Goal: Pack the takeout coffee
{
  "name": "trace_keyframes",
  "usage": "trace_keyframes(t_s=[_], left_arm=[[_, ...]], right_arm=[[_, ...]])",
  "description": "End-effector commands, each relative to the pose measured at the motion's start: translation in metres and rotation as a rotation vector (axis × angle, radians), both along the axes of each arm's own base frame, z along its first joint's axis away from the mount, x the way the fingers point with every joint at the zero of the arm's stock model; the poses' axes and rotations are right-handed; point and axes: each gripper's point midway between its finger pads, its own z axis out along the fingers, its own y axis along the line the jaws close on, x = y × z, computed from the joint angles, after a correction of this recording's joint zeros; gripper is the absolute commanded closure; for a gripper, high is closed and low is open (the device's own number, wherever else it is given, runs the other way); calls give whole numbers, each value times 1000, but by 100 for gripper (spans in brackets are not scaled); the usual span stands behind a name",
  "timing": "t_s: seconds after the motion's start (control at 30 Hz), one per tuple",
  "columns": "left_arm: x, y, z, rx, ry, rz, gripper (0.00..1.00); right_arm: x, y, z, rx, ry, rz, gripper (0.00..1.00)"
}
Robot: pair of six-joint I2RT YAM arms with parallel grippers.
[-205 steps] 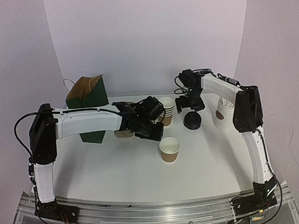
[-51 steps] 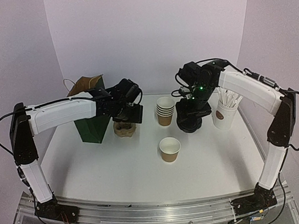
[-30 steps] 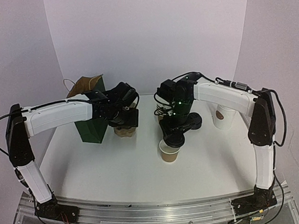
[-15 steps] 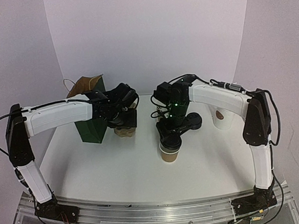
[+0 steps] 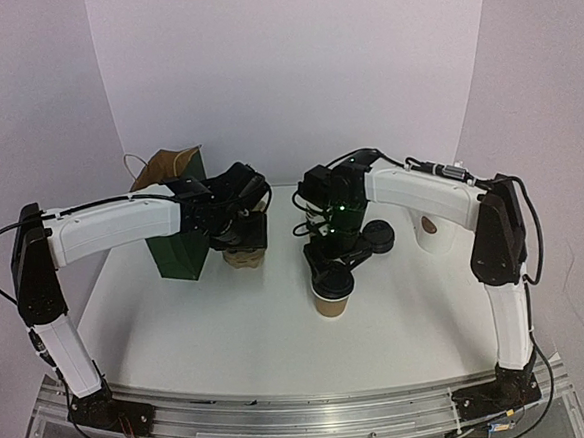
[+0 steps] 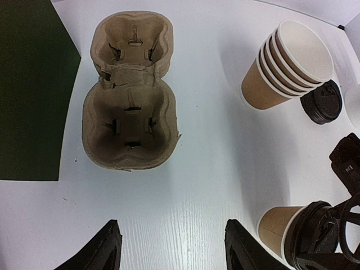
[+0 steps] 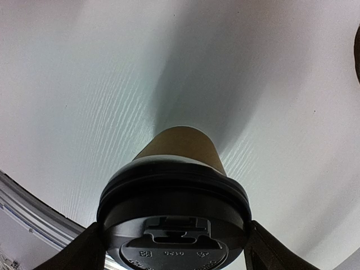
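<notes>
The takeout coffee is a brown kraft cup (image 5: pixel 333 301) standing mid-table. My right gripper (image 5: pixel 328 267) is right above it, shut on a black domed lid (image 7: pixel 174 216) that it holds by the rim. In the right wrist view the lid sits over the cup's (image 7: pixel 181 145) white rim, and my right gripper (image 7: pixel 174 239) has one finger on each side of it. My left gripper (image 6: pixel 174 253) is open and empty above bare table. It hovers near the pulp carrier tray (image 6: pixel 129 95) and also shows in the top view (image 5: pixel 241 231). The cup (image 6: pixel 277 228) shows at the lower right of the left wrist view.
A green paper bag (image 5: pixel 177 227) stands open at the back left, beside the carrier tray (image 5: pixel 243 258). A stack of kraft cups (image 6: pixel 287 64) and a stack of black lids (image 6: pixel 322 102) sit at the back. A white cup (image 5: pixel 428 231) stands behind my right arm.
My right gripper has carried the black lid from the lid stack to the lone cup and lowered it onto the rim. My left arm has moved close to the carrier tray.
</notes>
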Motion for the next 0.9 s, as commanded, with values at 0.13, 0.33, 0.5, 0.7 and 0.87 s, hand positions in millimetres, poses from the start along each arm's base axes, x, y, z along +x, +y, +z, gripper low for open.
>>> trace_keyframes(t_s=[0.13, 0.33, 0.5, 0.7, 0.87], left_arm=[[0, 4, 7, -23, -15, 24, 38], [0, 4, 6, -24, -13, 22, 38], [-2, 5, 7, -28, -15, 23, 38], [-2, 5, 8, -33, -21, 20, 38], [0, 3, 8, -34, -24, 12, 38]], right_arm=[[-9, 6, 2, -6, 7, 27, 17], [-10, 7, 0, -13, 10, 27, 16], [-8, 6, -4, -28, 4, 25, 15], [-2, 2, -4, -61, -35, 25, 15], [1, 2, 1, -64, -56, 25, 15]])
